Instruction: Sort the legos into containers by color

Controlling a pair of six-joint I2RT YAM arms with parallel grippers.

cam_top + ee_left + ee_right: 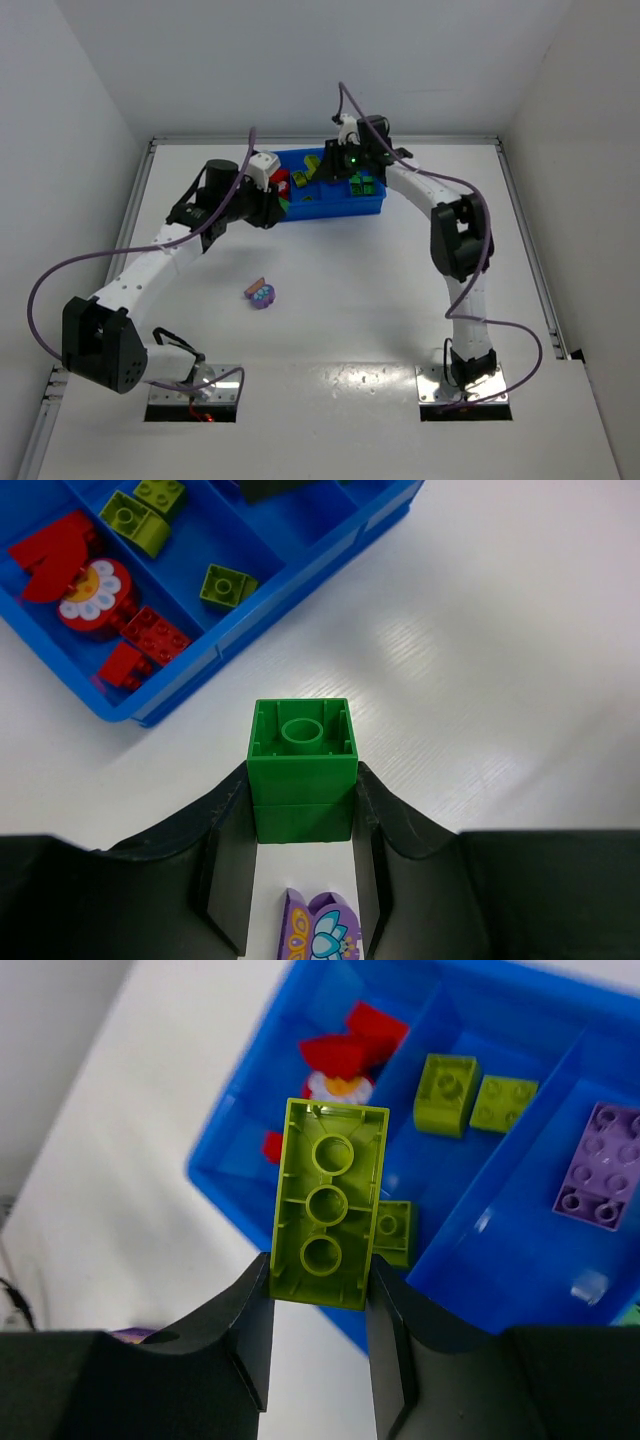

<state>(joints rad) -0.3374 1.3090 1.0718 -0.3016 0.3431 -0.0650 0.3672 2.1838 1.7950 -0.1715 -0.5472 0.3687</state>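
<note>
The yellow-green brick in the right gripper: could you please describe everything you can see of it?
The yellow-green brick is glossy plastic, oblong, its hollow underside with three round tubes facing the wrist camera. The right gripper is shut on its long sides, holding it clear above the blue tray.

Robot lab cell: white table (350, 300), white walls (70, 110), L arm (140, 275) & R arm (460, 240) bolted.

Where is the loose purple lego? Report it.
Top view: the purple lego lies alone on the white table, left of centre, nearer than the blue tray.
</note>
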